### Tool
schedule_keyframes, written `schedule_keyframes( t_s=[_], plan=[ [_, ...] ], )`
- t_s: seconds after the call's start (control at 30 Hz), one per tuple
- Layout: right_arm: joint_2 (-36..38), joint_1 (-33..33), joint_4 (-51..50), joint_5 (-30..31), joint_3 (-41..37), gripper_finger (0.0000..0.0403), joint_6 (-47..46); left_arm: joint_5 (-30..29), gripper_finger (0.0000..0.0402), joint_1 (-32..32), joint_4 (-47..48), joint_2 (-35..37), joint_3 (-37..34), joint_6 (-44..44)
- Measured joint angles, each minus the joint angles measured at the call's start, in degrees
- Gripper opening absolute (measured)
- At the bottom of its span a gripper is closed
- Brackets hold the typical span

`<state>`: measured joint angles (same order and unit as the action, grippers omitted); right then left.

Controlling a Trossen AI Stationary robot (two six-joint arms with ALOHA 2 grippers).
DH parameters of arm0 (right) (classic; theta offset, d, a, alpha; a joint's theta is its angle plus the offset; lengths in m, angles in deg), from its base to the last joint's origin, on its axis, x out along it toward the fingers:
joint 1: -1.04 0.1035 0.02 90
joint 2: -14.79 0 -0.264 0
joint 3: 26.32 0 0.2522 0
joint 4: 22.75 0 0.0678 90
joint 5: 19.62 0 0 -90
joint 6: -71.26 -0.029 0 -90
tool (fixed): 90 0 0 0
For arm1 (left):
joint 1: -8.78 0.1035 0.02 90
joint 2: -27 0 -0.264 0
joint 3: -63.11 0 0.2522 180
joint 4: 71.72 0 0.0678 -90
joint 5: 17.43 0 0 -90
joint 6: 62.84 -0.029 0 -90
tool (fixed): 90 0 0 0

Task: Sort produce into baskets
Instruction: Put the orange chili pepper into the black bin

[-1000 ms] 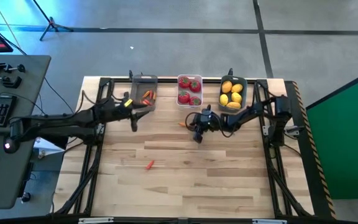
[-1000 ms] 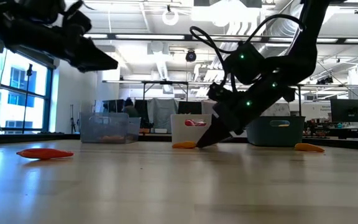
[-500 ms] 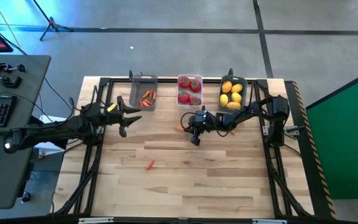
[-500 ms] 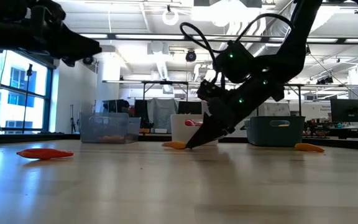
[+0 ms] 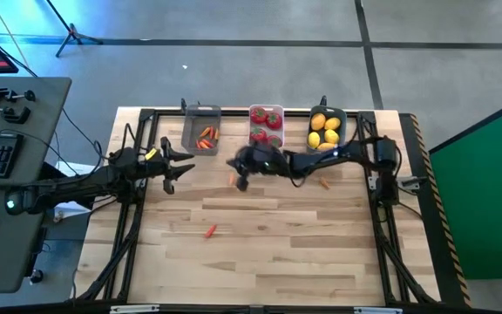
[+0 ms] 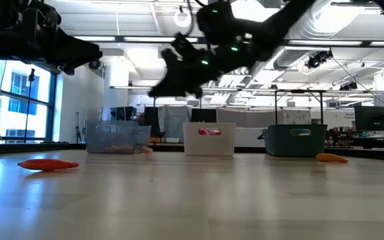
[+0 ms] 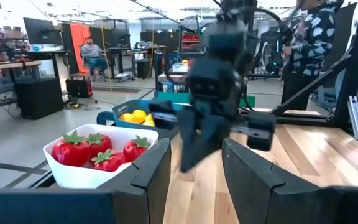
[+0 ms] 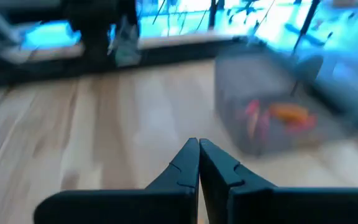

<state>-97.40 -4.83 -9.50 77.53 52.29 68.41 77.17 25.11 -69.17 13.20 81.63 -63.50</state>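
Note:
Three bins stand in a row at the table's far edge. The smoky grey one holds orange-red pieces, the white one red tomatoes, and the dark teal one yellow lemons. Loose orange-red pieces lie on the table at mid-left, right of centre, and beside my right gripper. My right gripper is shut, in front of the gap between the grey and white bins. It is raised off the table, with nothing showing between its fingertips. My left gripper is open and empty, left of the grey bin.
The near half of the wooden table holds only the one loose piece. Black frame rails run along the table's left and right sides. A desk with a keyboard stands off the table's left edge. People show in the room beyond the table.
My right gripper has swept from before the white bin toward the table's left edge and risen off the table, and is now shut. The orange-red piece near it now lies farther left. My left gripper has drawn back a little toward the left edge, away from the grey bin.

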Motion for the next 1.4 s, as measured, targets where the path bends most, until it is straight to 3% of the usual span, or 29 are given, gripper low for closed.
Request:
schedule_keyframes(
  t_s=[0.27, 0.4, 0.73, 0.9, 1.13, 1.4],
  plan=[
    [-12.34, -5.35, -10.81, -1.37, 22.42, 0.0, 1.74, 0.0, 0.0131, 0.0, 0.13, 0.0, 0.0, -0.04],
    [-16.25, -6.67, -25.51, -2.33, 31.52, 0.0011, -0.76, -0.01, 0.0131, 0.0, 0.9, 0.0, 0.0, -0.01],
    [-16.8, 0.45, -39.84, 5.35, 33.78, 0.0173, -3.8, -0.06, 0.0131, 0.0, 1.5, -0.04, 0.0, -0.52],
    [-18.67, 1.81, -43.12, 11.85, 33.69, 0.0209, -9.98, -0.08, 0.0131, 0.0, 1.51, -0.04, 0.0, -0.5],
    [-22.53, 0.54, -43.25, 10.57, 33.67, 0.0173, -15.34, -0.08, 0.0131, 0.0, 1.55, -0.04, 0.0, -0.66],
    [-23.8, -0.17, -40.34, 8.17, 33.8, 0.0068, -13.81, -0.11, 0.0131, 0.02, 2.34, -0.04, 0.0, -0.66]
  ],
)
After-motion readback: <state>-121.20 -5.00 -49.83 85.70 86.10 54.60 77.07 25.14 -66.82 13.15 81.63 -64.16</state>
